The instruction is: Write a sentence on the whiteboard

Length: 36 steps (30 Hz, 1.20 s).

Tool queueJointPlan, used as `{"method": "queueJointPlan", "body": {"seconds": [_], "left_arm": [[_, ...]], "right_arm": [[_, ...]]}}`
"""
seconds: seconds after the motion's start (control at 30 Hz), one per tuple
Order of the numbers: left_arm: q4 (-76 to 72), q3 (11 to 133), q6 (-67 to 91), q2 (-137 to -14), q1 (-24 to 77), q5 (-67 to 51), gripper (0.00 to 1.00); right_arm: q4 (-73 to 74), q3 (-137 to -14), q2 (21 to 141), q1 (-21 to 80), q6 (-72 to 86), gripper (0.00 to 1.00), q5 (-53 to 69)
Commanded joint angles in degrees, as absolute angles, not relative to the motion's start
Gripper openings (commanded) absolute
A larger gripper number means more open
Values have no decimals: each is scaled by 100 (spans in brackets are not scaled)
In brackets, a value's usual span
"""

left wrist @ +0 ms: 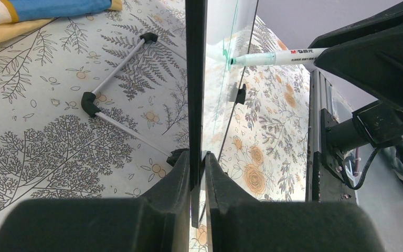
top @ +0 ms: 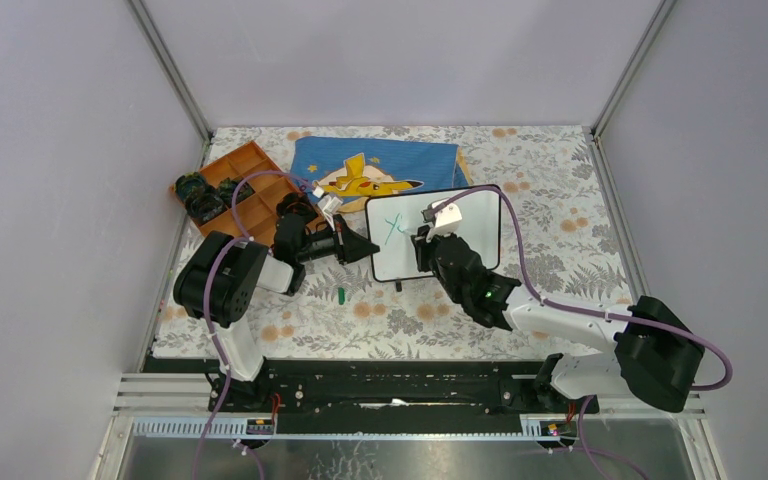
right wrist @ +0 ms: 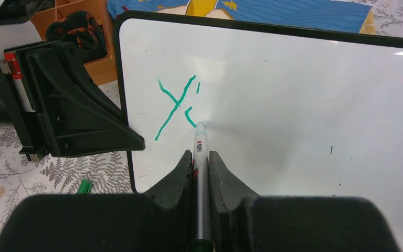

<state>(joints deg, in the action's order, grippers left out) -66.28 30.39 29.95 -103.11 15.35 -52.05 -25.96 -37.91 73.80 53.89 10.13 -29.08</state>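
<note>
Barely begun: the sentence point(right wrist: 176, 105) is only a green Y and a partial stroke. Right claw point(right wrist: 201, 157) pinches the marker point(right wrist: 198, 137), its tip on the whiteboard point(right wrist: 304, 105). Left claw point(left wrist: 198, 157) pinches the board's edge, which stands upright on the worktop point(top: 560, 200).

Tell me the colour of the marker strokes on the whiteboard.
Green strokes, clearest in the right wrist view.

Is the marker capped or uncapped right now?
Uncapped: the marker shows a bare tip touching the whiteboard beside green strokes; a small green piece, possibly its cap, lies nearby.
</note>
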Motion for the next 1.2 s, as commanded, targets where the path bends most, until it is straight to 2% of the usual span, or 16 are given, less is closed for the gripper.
{"method": "queueJointPlan", "body": {"seconds": [0.0, 1.17], "left_arm": [[-6153, 3032, 2702, -10341, 1653, -5142, 0], [-6073, 3050, 2644, -10342, 1712, -5142, 0]], "right_arm": [[-2699, -3951, 7282, 5266, 927, 0, -3191], [-2843, -4193, 7585, 5264, 1004, 0, -2618]]}}
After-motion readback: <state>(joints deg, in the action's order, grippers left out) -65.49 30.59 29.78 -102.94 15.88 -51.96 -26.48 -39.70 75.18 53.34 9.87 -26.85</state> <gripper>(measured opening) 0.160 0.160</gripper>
